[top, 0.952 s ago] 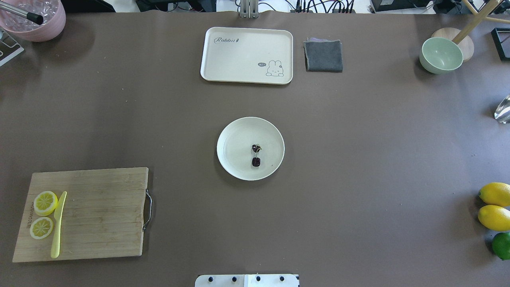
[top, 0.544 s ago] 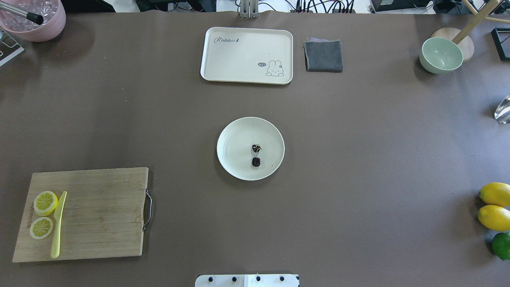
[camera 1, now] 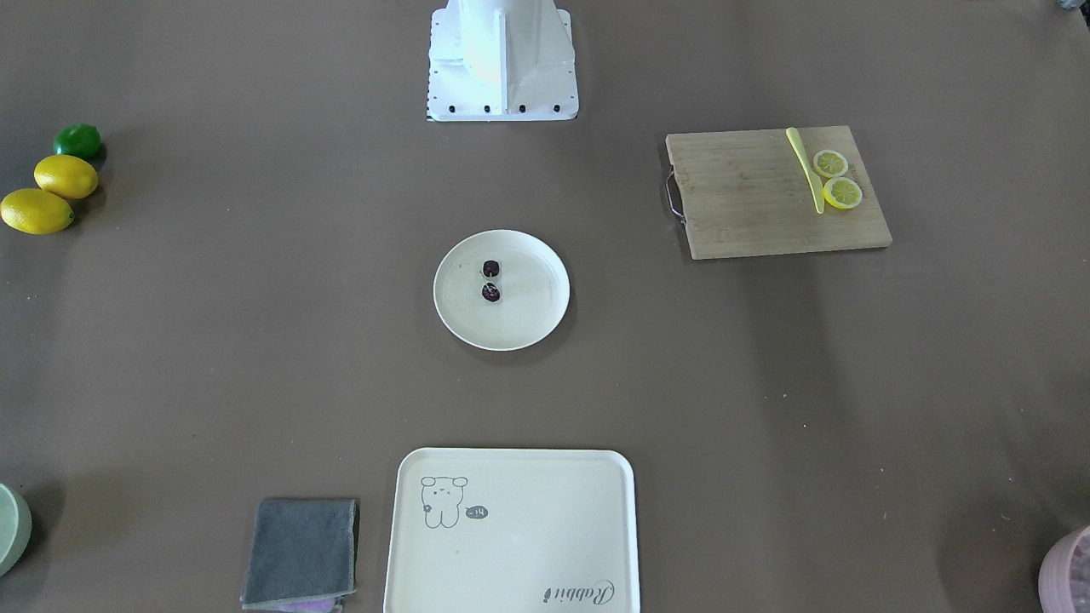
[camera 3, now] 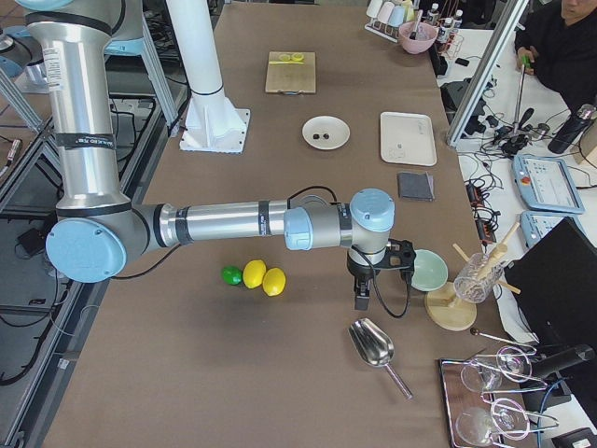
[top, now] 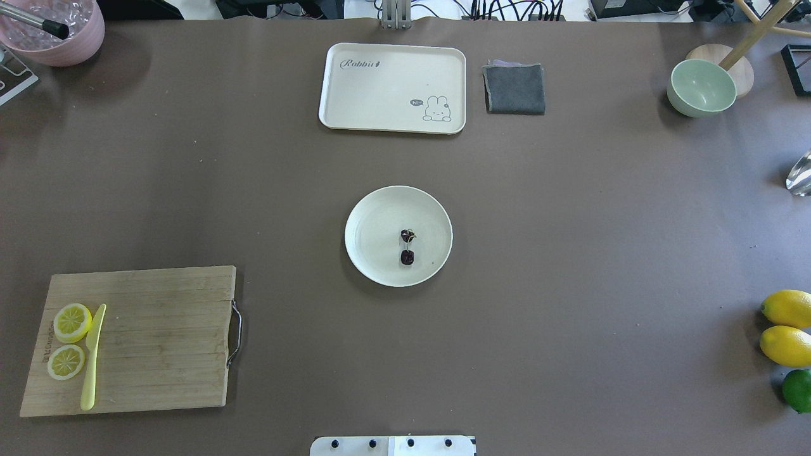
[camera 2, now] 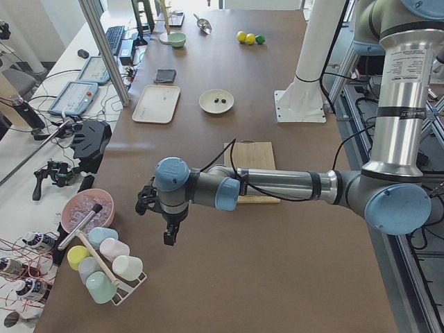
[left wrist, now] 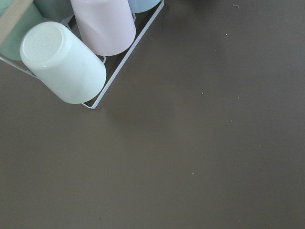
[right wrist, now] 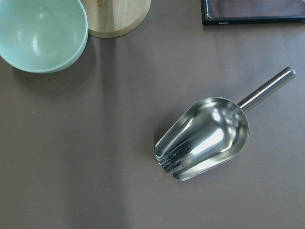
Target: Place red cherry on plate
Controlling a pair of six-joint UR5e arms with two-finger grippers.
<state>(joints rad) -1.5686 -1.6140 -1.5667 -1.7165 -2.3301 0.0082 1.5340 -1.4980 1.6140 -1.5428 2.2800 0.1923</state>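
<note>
Cherry (top: 407, 256): joined pair lying inside the plate (top: 377, 231), just right of its centre, mid-table. Left gripper (camera 2: 168, 236) near the cup rack (camera 2: 104, 274), right gripper (camera 3: 362, 297) between bowl (camera 3: 429, 270) and scoop (camera 3: 373, 343). Both are well apart from the plate and wide open, holding nothing.

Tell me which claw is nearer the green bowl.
Right. The right claw hangs just beside the green bowl; the left claw is at the opposite table end, by the cup rack.

A robotics lab: 2 teach pendants (camera 3: 546, 182) and cables (top: 507, 9) (tangled) flank the table (top: 570, 253).
</note>
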